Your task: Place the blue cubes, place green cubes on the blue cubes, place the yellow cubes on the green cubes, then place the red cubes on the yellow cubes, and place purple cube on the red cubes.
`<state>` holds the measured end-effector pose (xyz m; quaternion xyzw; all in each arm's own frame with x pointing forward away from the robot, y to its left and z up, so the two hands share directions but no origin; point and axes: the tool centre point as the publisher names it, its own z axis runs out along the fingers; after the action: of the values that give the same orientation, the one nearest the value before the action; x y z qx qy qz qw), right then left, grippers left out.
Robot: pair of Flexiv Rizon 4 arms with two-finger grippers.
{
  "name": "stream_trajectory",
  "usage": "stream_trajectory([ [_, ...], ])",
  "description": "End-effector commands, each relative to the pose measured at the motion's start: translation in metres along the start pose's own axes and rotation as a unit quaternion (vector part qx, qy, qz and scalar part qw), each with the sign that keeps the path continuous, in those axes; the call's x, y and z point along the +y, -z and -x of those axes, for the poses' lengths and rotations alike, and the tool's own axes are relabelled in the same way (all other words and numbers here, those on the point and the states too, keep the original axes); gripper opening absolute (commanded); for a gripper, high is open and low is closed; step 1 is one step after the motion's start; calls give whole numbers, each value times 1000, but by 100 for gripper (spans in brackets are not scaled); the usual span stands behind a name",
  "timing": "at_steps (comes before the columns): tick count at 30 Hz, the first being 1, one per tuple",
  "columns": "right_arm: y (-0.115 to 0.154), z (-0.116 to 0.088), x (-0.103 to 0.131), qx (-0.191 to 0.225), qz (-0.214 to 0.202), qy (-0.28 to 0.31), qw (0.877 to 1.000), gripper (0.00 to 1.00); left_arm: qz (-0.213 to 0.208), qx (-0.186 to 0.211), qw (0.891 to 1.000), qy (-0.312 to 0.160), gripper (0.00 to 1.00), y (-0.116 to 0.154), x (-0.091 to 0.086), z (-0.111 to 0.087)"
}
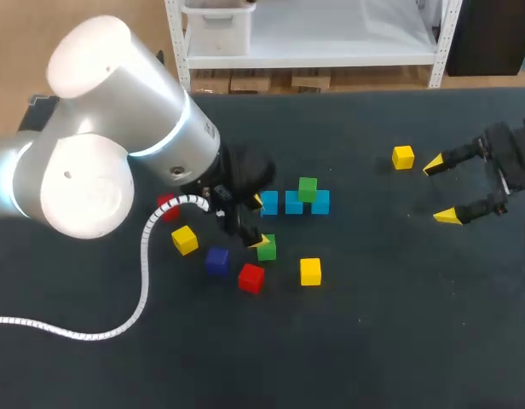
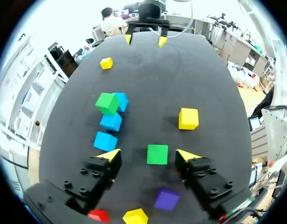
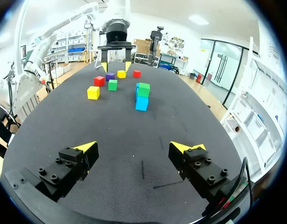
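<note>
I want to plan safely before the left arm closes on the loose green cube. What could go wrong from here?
1. The left jaws stand open on either side of the loose green cube, touching nothing, and the cube seems off-centre; closing may shove or turn it.
2. The stacked green cube seems to sit across two blue cubes; placing the next one beside it could knock it.
3. The purple cube lies close beside the jaws and may be swept.

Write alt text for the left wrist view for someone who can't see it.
The left pincer hangs open above a dark table, a loose green cube between its fingertips, untouched. Ahead, three blue cubes sit in a row with a second green cube on top.
</note>
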<state>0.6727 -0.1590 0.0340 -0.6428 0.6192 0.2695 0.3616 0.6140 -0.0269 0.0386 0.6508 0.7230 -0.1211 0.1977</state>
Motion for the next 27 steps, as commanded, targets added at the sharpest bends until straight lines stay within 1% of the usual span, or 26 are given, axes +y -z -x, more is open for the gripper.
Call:
stream_trajectory([
  [1, 0, -1, -1, -2, 0, 1, 1000, 100, -5, -6, 1000, -2, 45, -3, -3, 0],
  [2, 0, -1, -1, -2, 0, 1, 1000, 100, -7, -5, 1000, -3, 44, -4, -4, 0],
  [7, 0, -1, -1, -2, 0, 1, 1000, 100, -18, -3, 1000, -5, 47, -6, -10, -1],
  [13, 0, -1, -1, -2, 0, 1, 1000, 100, -25, 3, 1000, -3, 49, -10, -12, -4],
  [14, 0, -1, -1, -2, 0, 1, 1000, 100, -25, 4, 1000, -3, 55, -11, -12, -4],
  [15, 0, -1, -1, -2, 0, 1, 1000, 100, -26, 4, 1000, -3, 66, -11, -12, -4],
  [16, 0, -1, -1, -2, 0, 1, 1000, 100, -26, 4, 1000, -2, 65, -12, -11, -4],
  [17, 0, -1, -1, -2, 0, 1, 1000, 100, -25, 4, 1000, -2, 62, -12, -10, -4],
  [18, 0, -1, -1, -2, 0, 1, 1000, 100, -25, 4, 1000, -2, 61, -12, -10, -3],
  [19, 0, -1, -1, -2, 0, 1, 1000, 100, -25, 5, 1000, -3, 64, -13, -9, -3],
  [21, 0, -1, -1, -2, 0, 1, 1000, 100, -25, 6, 1000, -4, 76, -15, -9, -2],
  [22, 0, -1, -1, -2, 0, 1, 1000, 100, -26, 6, 1000, -4, 78, -15, -9, -2],
  [26, 0, -1, -1, -2, 0, 1, 1000, 100, -27, 7, 1000, -4, 77, -19, -9, -2],
  [27, 0, -1, -1, -2, 0, 1, 1000, 100, -27, 7, 1000, -5, 76, -19, -9, -2],
])
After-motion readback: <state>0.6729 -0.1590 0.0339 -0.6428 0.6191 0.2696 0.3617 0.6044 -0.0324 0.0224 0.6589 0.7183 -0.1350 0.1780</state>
